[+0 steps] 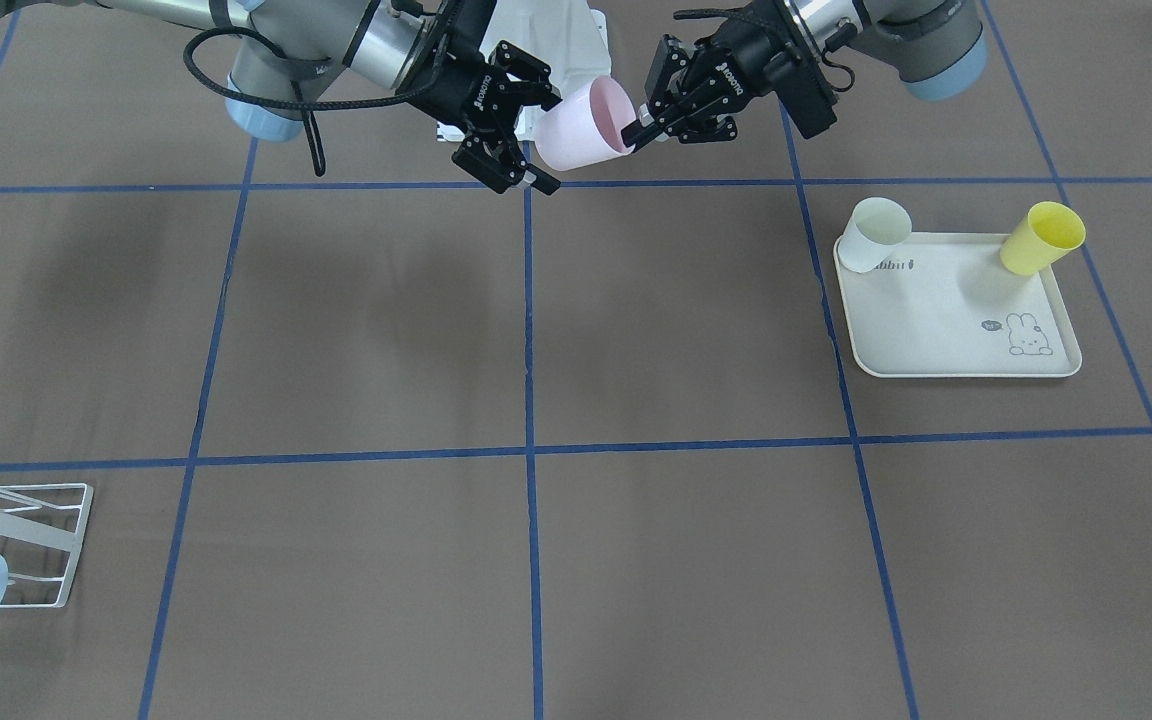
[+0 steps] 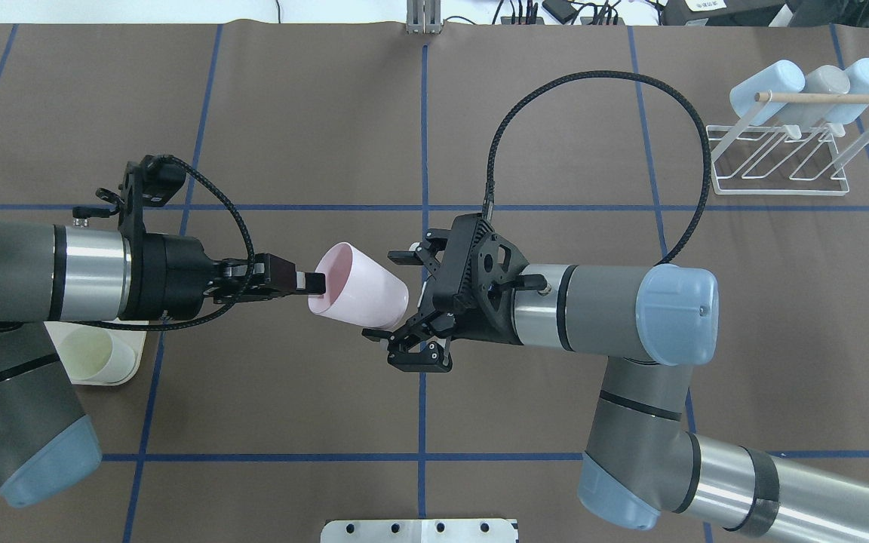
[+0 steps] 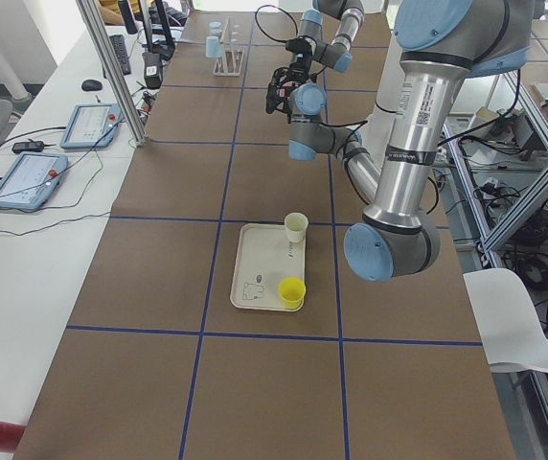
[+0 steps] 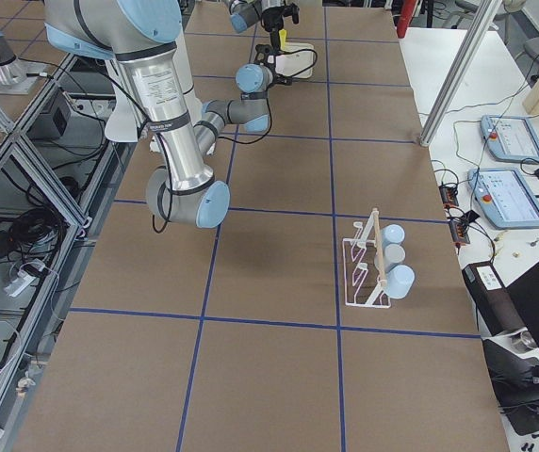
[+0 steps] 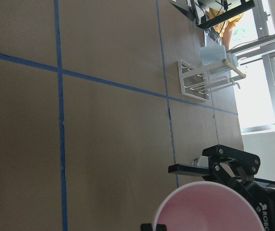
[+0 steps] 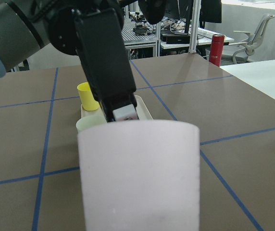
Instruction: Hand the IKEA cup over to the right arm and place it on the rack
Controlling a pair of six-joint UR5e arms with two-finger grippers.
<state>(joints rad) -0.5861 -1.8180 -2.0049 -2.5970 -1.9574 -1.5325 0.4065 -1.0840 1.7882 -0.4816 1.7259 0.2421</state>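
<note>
The pink cup hung mid-air at centre frame, left claw clamped on its rim, right claw spread apart around its base. Should the left release before the right closed, the cup would likely fall, never reaching the rack at upper right.

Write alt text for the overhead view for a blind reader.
Above a brown table, the left tool pinches the rim of a pink cup held sideways, while the right tool stands open around the cup's base. A white wire rack bearing three pale cups sits at far right.
</note>
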